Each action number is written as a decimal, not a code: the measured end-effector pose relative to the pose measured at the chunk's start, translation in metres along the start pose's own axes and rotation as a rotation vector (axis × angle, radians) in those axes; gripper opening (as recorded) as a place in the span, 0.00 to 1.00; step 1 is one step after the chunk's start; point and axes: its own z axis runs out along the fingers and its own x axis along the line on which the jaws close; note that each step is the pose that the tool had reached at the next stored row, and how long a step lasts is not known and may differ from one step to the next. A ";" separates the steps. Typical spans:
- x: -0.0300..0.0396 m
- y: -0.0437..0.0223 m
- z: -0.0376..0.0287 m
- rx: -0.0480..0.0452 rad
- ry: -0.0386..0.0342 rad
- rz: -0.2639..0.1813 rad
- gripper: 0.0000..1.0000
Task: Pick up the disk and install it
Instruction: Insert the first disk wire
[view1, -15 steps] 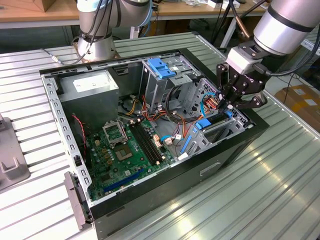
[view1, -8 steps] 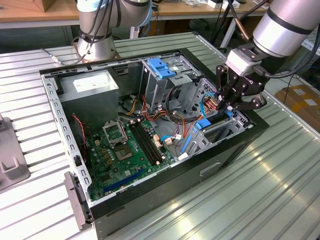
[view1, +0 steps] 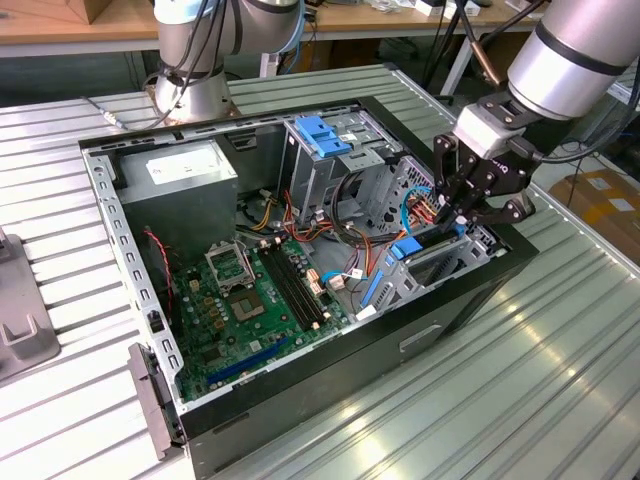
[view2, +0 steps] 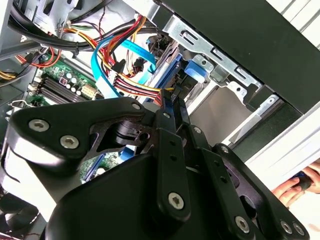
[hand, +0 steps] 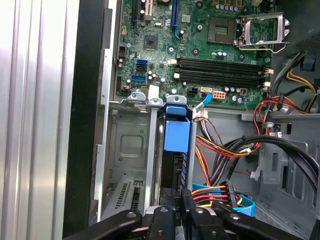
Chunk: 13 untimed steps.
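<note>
Looking at the exterior view first, I see the end effector (view1: 455, 222) hanging over the corner of the open computer case (view1: 330, 400) at the exterior view's right. The case lies on its side on the ribbed metal desk (view1: 540, 370). Below the fingers the disk (view1: 420, 247) stands on edge in the drive bay (view1: 455, 268) - from here it is little more than a dark slab with a bright blue tab at one end. The motherboard (view1: 250, 300) fills the case floor further toward the exterior view's left.

In the second wrist view I get the black linkages up close. The end effector (view2: 172, 97) narrows to a tight pinch on the disk (view2: 167, 70), whose blue side rail runs away along the bay's sheet metal (view2: 220, 55). Blue, red and yellow cables (view2: 125, 55) loop just beside it. A person's hand (view2: 300, 182) shows outside the case - something neither other view gives me.

In the first wrist view I see the disk (hand: 177, 135) best: a thin dark body on edge, capped by a blue tab, sitting between the bay's grey walls (hand: 127, 145). The end effector (hand: 176, 195) has a finger on either face of it, closed on the disk. Beyond lies the motherboard (hand: 215, 55), and the cables (hand: 220, 150) run alongside.
</note>
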 end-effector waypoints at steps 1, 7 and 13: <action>0.0000 0.0000 0.0003 -0.0001 0.0000 -0.002 0.18; 0.0002 0.0000 0.0042 -0.0003 0.0001 -0.006 0.18; 0.0003 0.0000 0.0055 -0.0003 0.0000 -0.007 0.18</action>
